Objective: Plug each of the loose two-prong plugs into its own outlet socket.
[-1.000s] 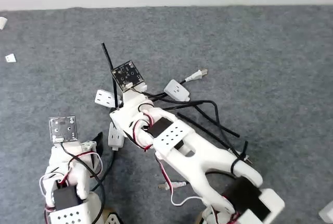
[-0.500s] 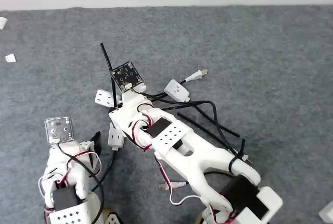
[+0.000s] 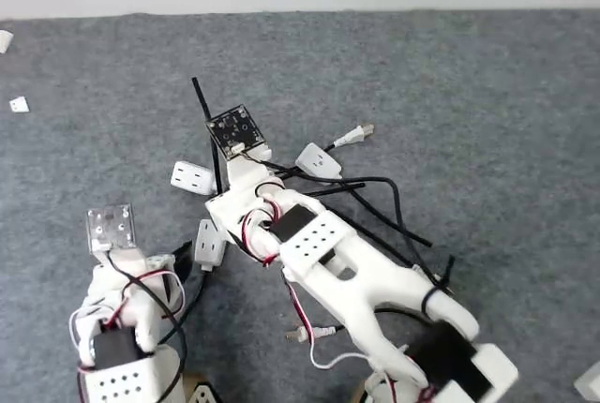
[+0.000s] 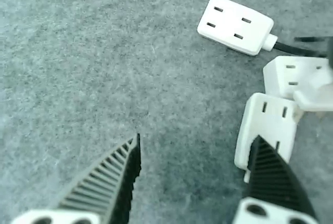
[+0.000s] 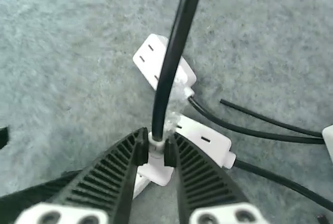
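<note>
My right gripper (image 5: 156, 150) is shut on a white two-prong plug (image 5: 156, 141), whose black cord (image 5: 176, 52) rises from between the fingers. The plug sits right above a white outlet socket (image 5: 204, 139), and another socket (image 5: 162, 66) lies just beyond. In the high view the cord (image 3: 204, 114) sticks up beside the right arm's wrist. My left gripper (image 4: 196, 140) is open over bare carpet, one finger (image 4: 270, 172) beside a white socket (image 4: 266, 125). Two more sockets (image 4: 235, 24) (image 4: 294, 78) lie farther out. A loose plug (image 3: 354, 134) lies by a socket (image 3: 319, 161).
Black cords (image 3: 384, 201) loop across the grey carpet to the right of the right arm. Sockets (image 3: 191, 176) (image 3: 208, 244) lie between the two arms. Small white pieces (image 3: 19, 104) sit at the far left edge. A white wall borders the carpet at the back.
The right arm has shifted slightly to the right with the plug, tilting its cord the same way. The left arm's wrist has wobbled a little.
</note>
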Robot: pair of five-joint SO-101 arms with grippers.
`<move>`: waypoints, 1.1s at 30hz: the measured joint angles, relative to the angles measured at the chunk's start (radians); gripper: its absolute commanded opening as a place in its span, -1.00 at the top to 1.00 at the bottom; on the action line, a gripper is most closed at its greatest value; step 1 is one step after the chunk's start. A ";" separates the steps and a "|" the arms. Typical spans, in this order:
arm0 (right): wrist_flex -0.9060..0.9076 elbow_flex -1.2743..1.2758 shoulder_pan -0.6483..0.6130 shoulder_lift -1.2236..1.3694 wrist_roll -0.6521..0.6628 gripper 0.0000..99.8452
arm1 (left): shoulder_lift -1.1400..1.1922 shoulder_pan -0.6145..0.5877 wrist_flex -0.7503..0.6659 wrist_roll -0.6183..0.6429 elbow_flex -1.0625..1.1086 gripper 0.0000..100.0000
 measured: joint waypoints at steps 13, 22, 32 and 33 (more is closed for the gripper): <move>0.180 0.055 0.048 -0.175 0.074 0.98 | 1.049 0.100 -0.181 -0.123 -0.437 0.37; 0.301 0.095 0.155 -0.261 0.120 0.98 | 1.415 0.115 -0.078 -0.152 -0.744 0.37; 0.301 0.106 0.187 -0.264 0.146 0.98 | 1.224 0.249 -0.133 -0.075 -0.600 0.37; 0.301 0.106 0.187 -0.264 0.146 0.98 | 1.189 0.262 -0.150 -0.066 -0.572 0.37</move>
